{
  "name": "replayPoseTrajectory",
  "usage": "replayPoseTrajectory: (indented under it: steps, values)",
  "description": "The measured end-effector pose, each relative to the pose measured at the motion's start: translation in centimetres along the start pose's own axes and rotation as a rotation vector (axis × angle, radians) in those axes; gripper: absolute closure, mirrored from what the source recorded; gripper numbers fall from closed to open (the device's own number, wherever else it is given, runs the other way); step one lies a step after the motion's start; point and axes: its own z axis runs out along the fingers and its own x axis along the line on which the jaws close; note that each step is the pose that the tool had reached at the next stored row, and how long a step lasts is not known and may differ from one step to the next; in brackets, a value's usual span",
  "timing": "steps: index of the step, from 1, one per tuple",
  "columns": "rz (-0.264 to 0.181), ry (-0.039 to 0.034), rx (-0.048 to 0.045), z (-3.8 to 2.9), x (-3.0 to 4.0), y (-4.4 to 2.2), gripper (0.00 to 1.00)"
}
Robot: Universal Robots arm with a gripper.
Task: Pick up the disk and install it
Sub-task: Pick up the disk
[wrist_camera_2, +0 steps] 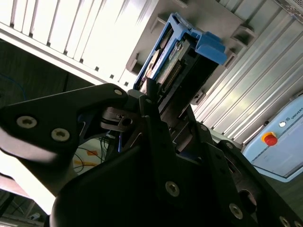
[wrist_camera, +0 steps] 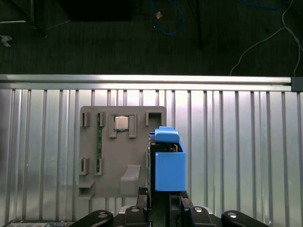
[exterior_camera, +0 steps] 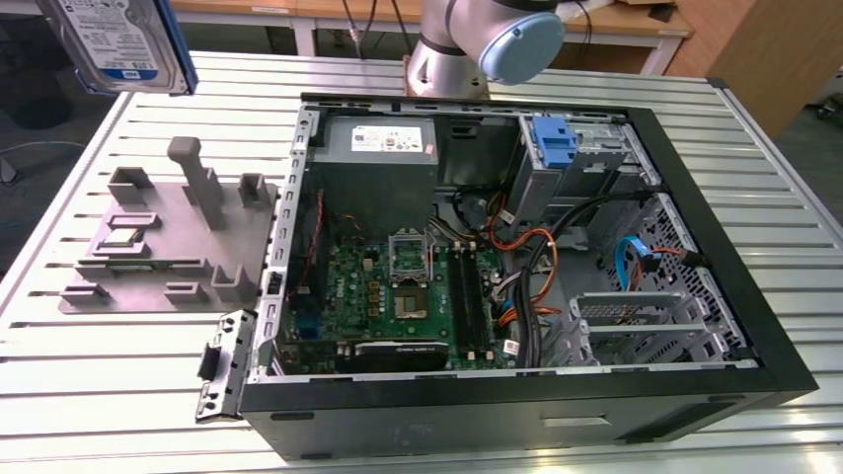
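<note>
One disk (exterior_camera: pixel 118 39) hangs at the exterior view's upper left, high over the slatted table (exterior_camera: pixel 79 395) and cut off by the frame's upper edge. We see free air on every side of it. Its labelled face turns toward the camera. Its long axis stands near upright, with the blue bracket (exterior_camera: pixel 181 49) down the edge toward the exterior view's right. A grey fixture plate (exterior_camera: pixel 158 247) lies on the table below it. The open computer case (exterior_camera: pixel 527 395) sits just beside the plate, toward the exterior view's right and well apart from the disk. The arm's base (exterior_camera: pixel 455 59) stands at upper centre.

In the second wrist view the gripper (wrist_camera_2: pixel 156 92) is clamped on one short end of the disk (wrist_camera_2: pixel 189 56), with its black fingers (wrist_camera_2: pixel 150 109) against the broad faces. The long axis runs straight away from the gripper, toward the table.

In the first wrist view we look along the disk (wrist_camera: pixel 168 165) edge-on, bracket toward us, with the gripper (wrist_camera: pixel 163 205) on its near end. The plate (wrist_camera: pixel 113 156) lies beneath it. Bare slats (wrist_camera: pixel 236 151) run out to the table's rail (wrist_camera: pixel 142 80), with dark floor beyond.
</note>
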Motion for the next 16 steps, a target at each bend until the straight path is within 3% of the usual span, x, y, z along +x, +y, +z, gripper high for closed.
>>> replayPoseTrajectory:
  steps: [4, 16]
  values:
    - [0.0, 0.0, -0.0005, -0.28, -0.01, 0.01, 0.65]
    - [0.0, 0.0, -0.0006, -0.3, 0.4, -0.05, 0.65]
